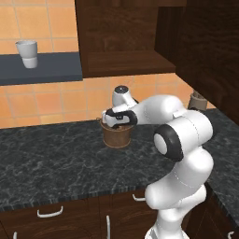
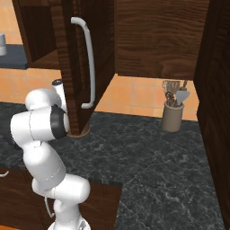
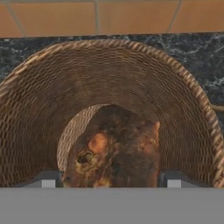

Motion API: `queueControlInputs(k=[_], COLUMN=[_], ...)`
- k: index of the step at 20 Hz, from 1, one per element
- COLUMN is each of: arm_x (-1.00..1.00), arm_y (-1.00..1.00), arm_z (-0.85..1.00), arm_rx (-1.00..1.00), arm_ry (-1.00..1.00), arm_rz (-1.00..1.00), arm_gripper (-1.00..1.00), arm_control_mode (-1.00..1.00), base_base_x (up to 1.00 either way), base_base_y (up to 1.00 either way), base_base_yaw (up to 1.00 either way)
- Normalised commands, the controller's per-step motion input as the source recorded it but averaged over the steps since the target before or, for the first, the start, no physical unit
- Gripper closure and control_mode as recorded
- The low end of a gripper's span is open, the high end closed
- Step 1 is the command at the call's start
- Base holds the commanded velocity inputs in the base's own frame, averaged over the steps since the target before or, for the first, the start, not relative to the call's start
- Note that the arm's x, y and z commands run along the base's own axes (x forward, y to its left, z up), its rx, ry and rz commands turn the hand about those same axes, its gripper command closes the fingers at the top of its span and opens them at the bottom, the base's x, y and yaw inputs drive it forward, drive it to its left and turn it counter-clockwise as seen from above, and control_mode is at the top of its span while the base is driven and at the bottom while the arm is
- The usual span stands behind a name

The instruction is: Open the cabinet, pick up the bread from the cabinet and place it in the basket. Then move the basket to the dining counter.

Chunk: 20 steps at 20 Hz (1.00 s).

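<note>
Gripper (image 1: 117,122) hovers over the basket (image 1: 116,136) on the black worktop (image 1: 51,161), jaws wide, gripping the bread (image 3: 116,151) (cabinet (image 2: 81,67) door open). Risk: a fingertip (image 3: 46,179) catching the woven wall on withdrawal could tip the basket

Bread (image 3: 114,151) is held over the basket (image 3: 52,100); open cabinet door (image 2: 74,67) seemingly hangs close overhead.

In the left base view the gripper (image 1: 117,122) covers the mouth of the basket (image 1: 116,136). In the right base view the open cabinet door (image 2: 76,67) hides most of that basket. The bread (image 3: 114,151) is cut off at the hand view's bottom.
</note>
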Motion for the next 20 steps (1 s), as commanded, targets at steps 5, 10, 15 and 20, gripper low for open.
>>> queueControlInputs(k=[5, 10, 15, 20], arm_x=[0.00, -0.12, -0.66, -0.23], arm_y=[0.00, 0.00, 0.23, 0.37], arm_z=[0.00, 0.05, 0.18, 0.27], arm_rx=[0.00, 0.00, 0.00, 0.00], arm_ry=[0.00, -0.04, -0.15, 0.00], arm_rz=[0.00, 0.01, 0.15, 0.25], arm_gripper=[-1.00, -1.00, -1.00, -1.00], arm_control_mode=[-1.00, -1.00, -1.00, -1.00], base_base_x=[0.00, 0.00, 0.00, 0.00], base_base_y=[0.00, 0.00, 0.00, 0.00], base_base_yaw=[0.00, 0.00, 0.00, 0.00])
